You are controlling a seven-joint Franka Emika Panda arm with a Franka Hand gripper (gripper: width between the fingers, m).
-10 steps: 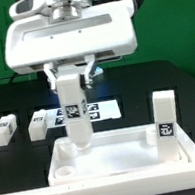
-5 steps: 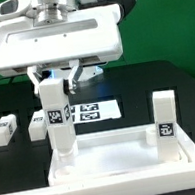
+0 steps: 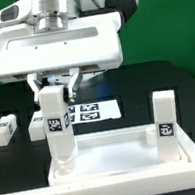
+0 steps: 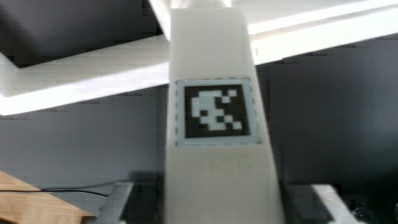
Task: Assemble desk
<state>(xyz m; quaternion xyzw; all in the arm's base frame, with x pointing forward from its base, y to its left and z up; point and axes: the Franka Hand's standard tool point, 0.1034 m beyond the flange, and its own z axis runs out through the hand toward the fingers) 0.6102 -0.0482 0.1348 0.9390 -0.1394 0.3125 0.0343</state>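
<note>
Desk panel (image 3: 119,154) lies flat on the black counter (image 3: 16,173), rim up, sockets at its corners.

Standing leg (image 3: 165,114) is upright in the panel's corner on the exterior view's right, tag facing the camera. It looks fitted.

End effector (image 3: 54,92) hangs above the panel's corner on the exterior view's left, fingers clamped on the top of the held leg (image 3: 56,127). This leg is upright, its foot at or just inside that corner's socket. Cannot tell if it is fully seated. The wrist view shows the same leg (image 4: 217,110) running straight down from the fingers, tag square to the lens.

Spare leg (image 3: 3,131) and second spare leg (image 3: 37,125) lie on the counter beyond the panel, on the exterior view's left, apart from it and from each other. Marker board (image 3: 96,111) is flat behind the panel.

Judgement: one leg done, a second being set in now. Left to do: finish this one, let go, then fetch and fit the two spare legs in the remaining corners. Roughly a third to half through
</note>
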